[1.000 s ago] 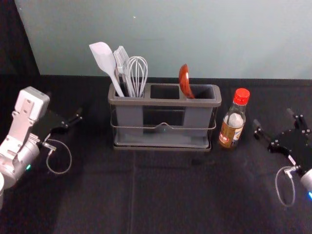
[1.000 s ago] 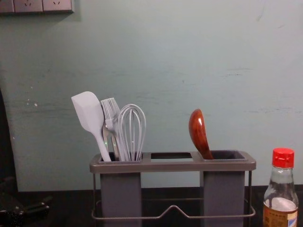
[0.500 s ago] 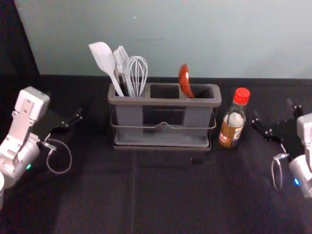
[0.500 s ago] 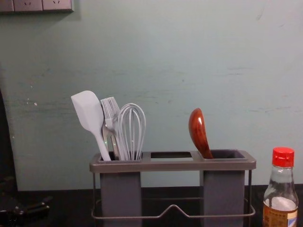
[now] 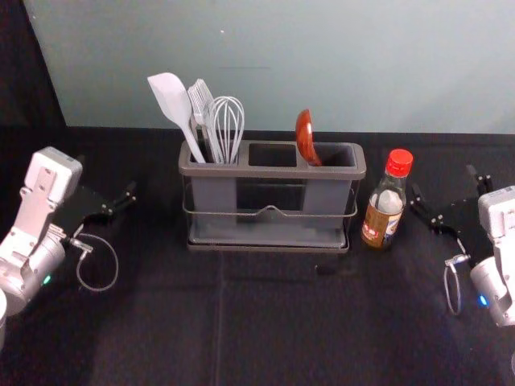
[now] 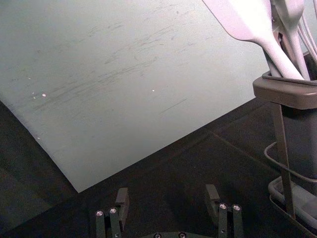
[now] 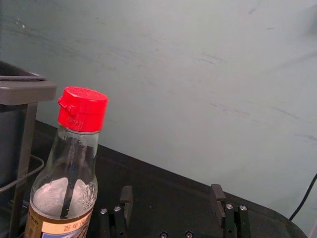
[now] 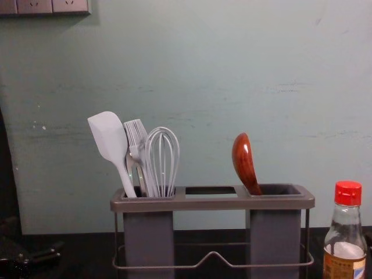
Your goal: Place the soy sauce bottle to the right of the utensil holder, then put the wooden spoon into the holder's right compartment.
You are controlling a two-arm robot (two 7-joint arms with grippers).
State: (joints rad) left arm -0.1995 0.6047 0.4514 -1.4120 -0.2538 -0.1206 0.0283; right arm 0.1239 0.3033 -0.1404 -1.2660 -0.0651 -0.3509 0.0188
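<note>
The soy sauce bottle [image 5: 385,201] stands upright just right of the utensil holder [image 5: 272,170], with a narrow gap between them. In the holder's right compartment leans the wooden spoon [image 5: 306,137], its reddish bowl upward. My right gripper [image 5: 449,190] is to the right of the bottle, open and holding nothing; in the right wrist view the gripper [image 7: 172,198] has the bottle [image 7: 68,163] off to one side of its fingers. Over at the table's left, my left gripper [image 5: 109,189] is parked; the left wrist view shows the gripper [image 6: 167,201] open and empty.
A white spatula [image 5: 172,100], a brush and a whisk [image 5: 226,125] stand in the holder's left compartment. A wall [image 5: 273,64] rises behind the black table [image 5: 273,322]. A dark cable [image 7: 303,201] runs at the right.
My right gripper has shifted slightly left toward the bottle, and more of its arm has entered at the right. The left arm, holder, spoon and bottle have stayed put.
</note>
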